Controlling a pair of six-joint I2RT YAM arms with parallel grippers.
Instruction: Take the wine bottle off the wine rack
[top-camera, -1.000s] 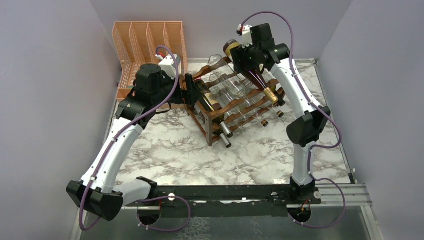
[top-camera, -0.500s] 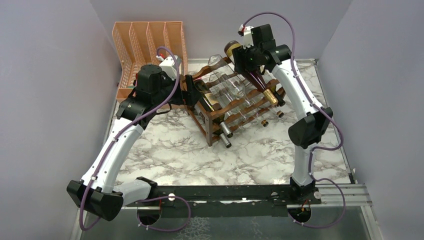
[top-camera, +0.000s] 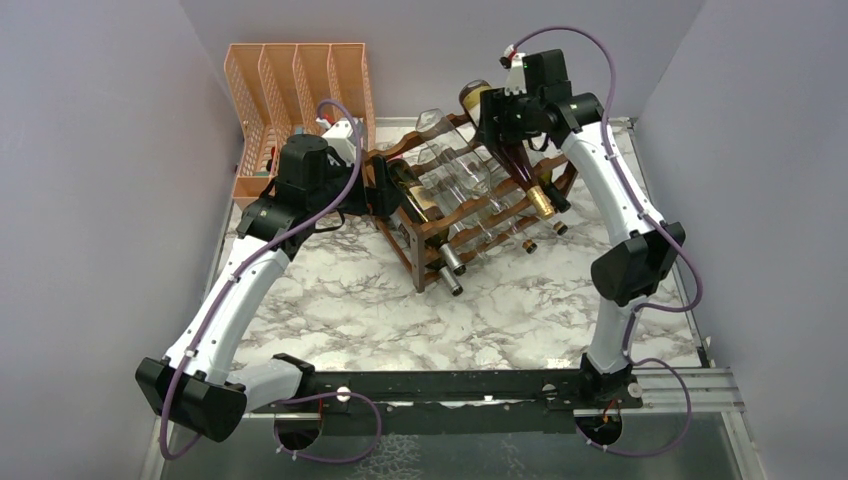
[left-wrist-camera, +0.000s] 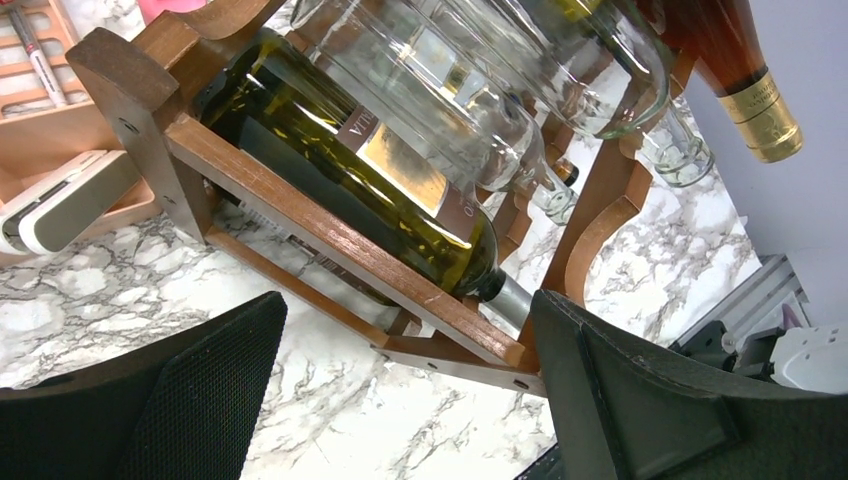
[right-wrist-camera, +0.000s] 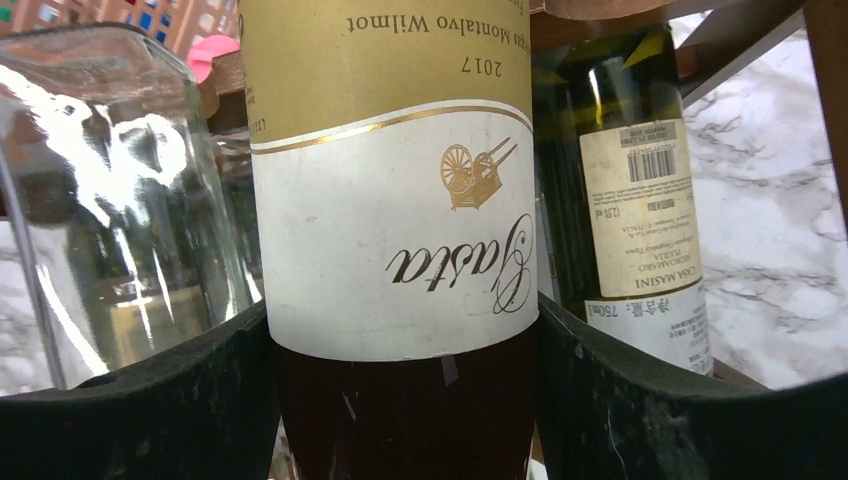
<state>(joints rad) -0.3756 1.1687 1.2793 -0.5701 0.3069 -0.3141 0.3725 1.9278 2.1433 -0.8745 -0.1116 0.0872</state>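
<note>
1. Two arms are reaching over the marble table (top-camera: 350, 300). The wine rack (top-camera: 470, 215) is sitting askew toward the far side, right of centre, and is carrying several bottles.
2. Over the last second the right arm has been drawing up and back toward the far right after its fingers finished narrowing. The right gripper (top-camera: 497, 118) is now clamping the wine bottle (top-camera: 522, 165) around its body, with the pads (right-wrist-camera: 640, 400) pressing flush on both sides in the wrist view.
3. To my eye this is showing a lift under way, not finished. The bottle is tilting steeply at the rack's far-right end, its base riding high and its neck pointing down toward the near right across the top rails. Whether the neck is touching wood I cannot tell.
4. Meanwhile the left gripper (left-wrist-camera: 400, 390) is hanging just beside the rack's left end, fingers spread as wide as they go and gripping nothing. It is facing a green bottle (left-wrist-camera: 350, 170) lying in the rack.
5. Seen close, the wine bottle is showing dark reddish-brown glass and a label (right-wrist-camera: 395, 250) in mustard and cream, with script lettering and a small gold cart emblem — all reading upside down to the wrist camera. Gold foil (top-camera: 543, 200) is capping the neck.
</note>
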